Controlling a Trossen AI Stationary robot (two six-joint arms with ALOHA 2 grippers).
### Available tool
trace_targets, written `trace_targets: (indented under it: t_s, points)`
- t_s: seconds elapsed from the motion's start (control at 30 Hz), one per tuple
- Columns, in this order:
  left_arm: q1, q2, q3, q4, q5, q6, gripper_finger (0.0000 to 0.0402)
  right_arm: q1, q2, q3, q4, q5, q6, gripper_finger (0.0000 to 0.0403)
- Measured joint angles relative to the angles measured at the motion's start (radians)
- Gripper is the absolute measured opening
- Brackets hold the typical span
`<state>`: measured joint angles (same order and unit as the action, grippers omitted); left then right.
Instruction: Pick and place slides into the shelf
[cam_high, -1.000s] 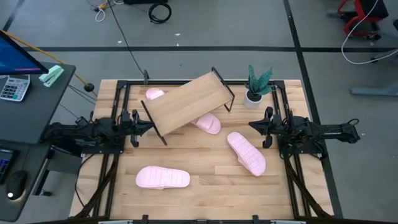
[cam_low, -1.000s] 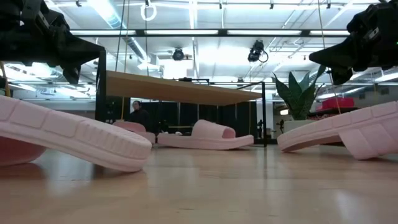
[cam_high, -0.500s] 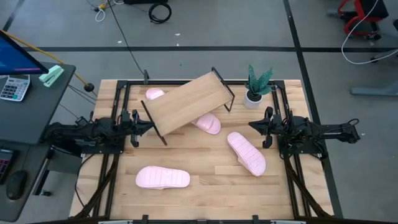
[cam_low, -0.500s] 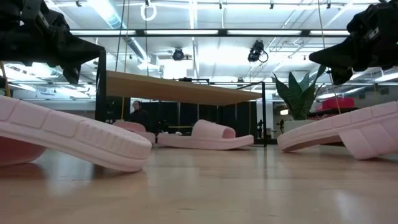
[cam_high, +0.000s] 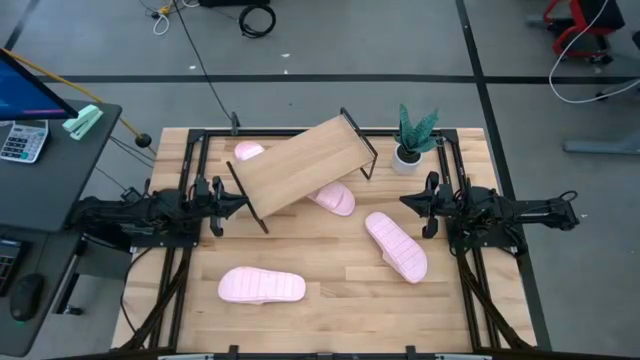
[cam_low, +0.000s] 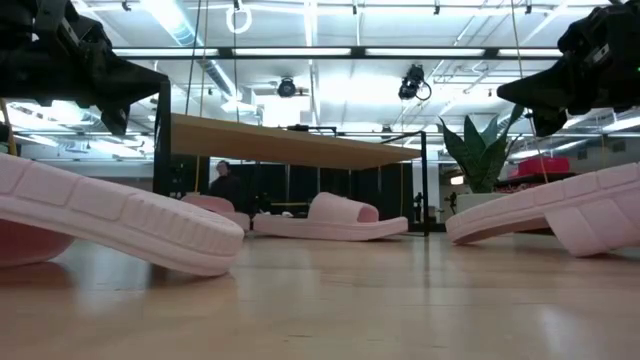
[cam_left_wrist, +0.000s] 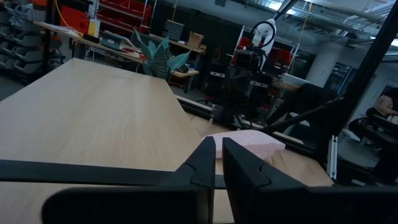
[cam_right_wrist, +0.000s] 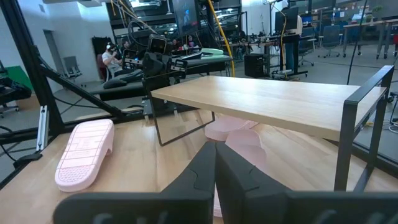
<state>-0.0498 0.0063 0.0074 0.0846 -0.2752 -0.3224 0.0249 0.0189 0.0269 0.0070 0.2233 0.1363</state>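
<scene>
Left gripper (cam_high: 238, 201) near shelf (cam_high: 300, 164) left end, fingers almost closed (nothing held). Right gripper (cam_high: 408, 202) at table (cam_high: 330, 290) right edge, closed, empty.

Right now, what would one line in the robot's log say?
left hand: shut, empty | right hand: shut, empty | shelf: no slides on it | slides: on table

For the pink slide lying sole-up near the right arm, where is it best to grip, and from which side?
Probably across a long edge of the sole-up slide, coming straight down with the right pincer. Its flat sole faces up, hiding the strap, and the table around it is free.
</scene>
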Motion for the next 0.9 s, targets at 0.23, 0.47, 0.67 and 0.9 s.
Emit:
trace_targets:
  t_s: [0.23,0.47,0.67,0.9]
  points:
    - [0.000,0.000,0.000,0.000,0.000,0.000,0.0023,0.000,0.000,0.000,0.000,0.000,0.000,0.0014]
    - [0.000,0.000,0.000,0.000,0.000,0.000,0.0031,0.000,0.000,0.000,0.000,0.000,0.000,0.0014]
    - [0.000,0.000,0.000,0.000,0.000,0.000,0.0035,0.000,0.000,0.000,0.000,0.000,0.000,0.0014]
    - [0.000,0.000,0.000,0.000,0.000,0.000,0.0023,0.000,0.000,0.000,0.000,0.000,0.000,0.0014]
